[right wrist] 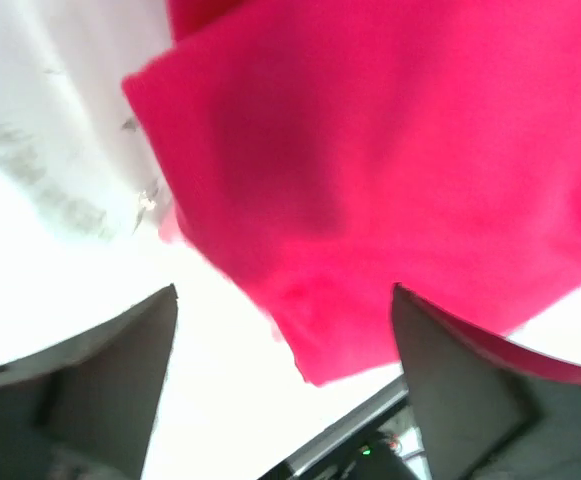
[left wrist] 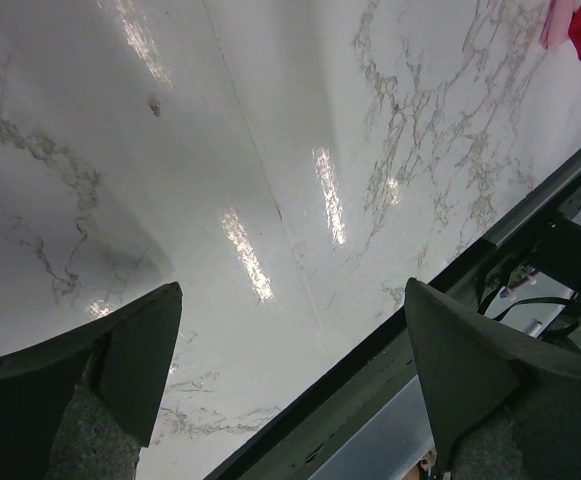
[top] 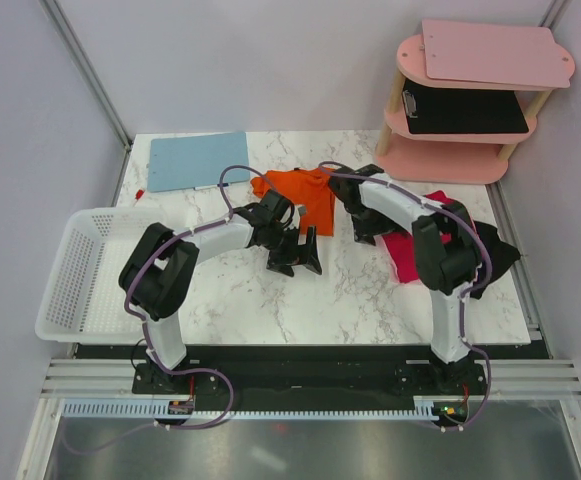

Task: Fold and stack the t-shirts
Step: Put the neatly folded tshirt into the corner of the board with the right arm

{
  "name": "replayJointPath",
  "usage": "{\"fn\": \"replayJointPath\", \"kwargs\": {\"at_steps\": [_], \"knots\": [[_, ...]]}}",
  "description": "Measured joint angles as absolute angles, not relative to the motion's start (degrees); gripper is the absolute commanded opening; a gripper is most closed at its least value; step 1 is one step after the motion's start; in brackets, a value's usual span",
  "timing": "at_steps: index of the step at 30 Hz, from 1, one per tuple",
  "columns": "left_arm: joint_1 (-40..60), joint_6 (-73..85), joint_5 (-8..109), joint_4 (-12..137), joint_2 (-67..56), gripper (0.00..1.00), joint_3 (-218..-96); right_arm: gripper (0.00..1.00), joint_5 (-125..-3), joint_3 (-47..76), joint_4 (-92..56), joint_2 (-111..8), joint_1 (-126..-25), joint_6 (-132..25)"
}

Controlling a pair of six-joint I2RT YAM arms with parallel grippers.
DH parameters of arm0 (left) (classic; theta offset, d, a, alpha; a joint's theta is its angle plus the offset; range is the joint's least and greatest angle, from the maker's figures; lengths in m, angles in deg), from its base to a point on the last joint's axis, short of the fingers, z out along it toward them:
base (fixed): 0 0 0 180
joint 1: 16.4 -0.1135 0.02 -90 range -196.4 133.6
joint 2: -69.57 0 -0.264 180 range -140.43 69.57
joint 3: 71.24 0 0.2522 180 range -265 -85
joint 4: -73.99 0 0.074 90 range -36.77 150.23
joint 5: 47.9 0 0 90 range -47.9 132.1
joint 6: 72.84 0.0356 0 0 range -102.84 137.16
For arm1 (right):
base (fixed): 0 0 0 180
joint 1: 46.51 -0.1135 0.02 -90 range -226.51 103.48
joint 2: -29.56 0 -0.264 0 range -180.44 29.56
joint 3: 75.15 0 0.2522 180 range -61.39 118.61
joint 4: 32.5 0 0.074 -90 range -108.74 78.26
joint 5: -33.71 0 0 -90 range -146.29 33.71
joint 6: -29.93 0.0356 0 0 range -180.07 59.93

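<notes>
Orange t-shirt (top: pixel 305 190) lies crumpled at the far middle of the marble table (top: pixel 350 300). Magenta t-shirt (right wrist: pixel 390 170) lies flat to its right, partly under my right arm. Right gripper (right wrist: pixel 284 292) hangs over the magenta cloth's edge, fingers spread wide, nothing pinched. Left gripper (left wrist: pixel 292 290) sits near the orange shirt over bare marble, jaws also apart and empty. White basket (top: pixel 70 290) at the left edge, light-blue clipboard (top: pixel 198 160) at far left, pink shelf (top: pixel 460 130) in the far right corner.
</notes>
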State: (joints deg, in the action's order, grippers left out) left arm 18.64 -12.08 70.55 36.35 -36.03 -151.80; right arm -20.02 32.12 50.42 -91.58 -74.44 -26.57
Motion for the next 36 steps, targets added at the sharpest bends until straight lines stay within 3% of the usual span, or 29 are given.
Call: {"fn": "replayJointPath", "kwargs": {"at_steps": [8, 14, 26, 36], "knots": [[19.0, -11.7, 70.5, 36.0, -35.5, 0.99, -153.1, 0.91, -23.8, 28.8, 43.1, -66.5, -71.5, -28.3], [21.5, -11.7, 70.0, 35.9, -35.7, 0.99, -159.2, 0.89, -28.5, 13.6, 35.2, -52.9, -54.4, -29.7], [25.6, -14.2, 69.2, 39.0, -50.2, 0.99, -173.5, 0.88, -46.4, -7.7, 26.6, -45.1, -27.2, -34.7], [25.6, -17.7, 69.2, 43.0, -57.0, 0.99, -178.2, 0.85, -55.8, -12.5, 19.7, -43.6, -23.6, -36.3]]}}
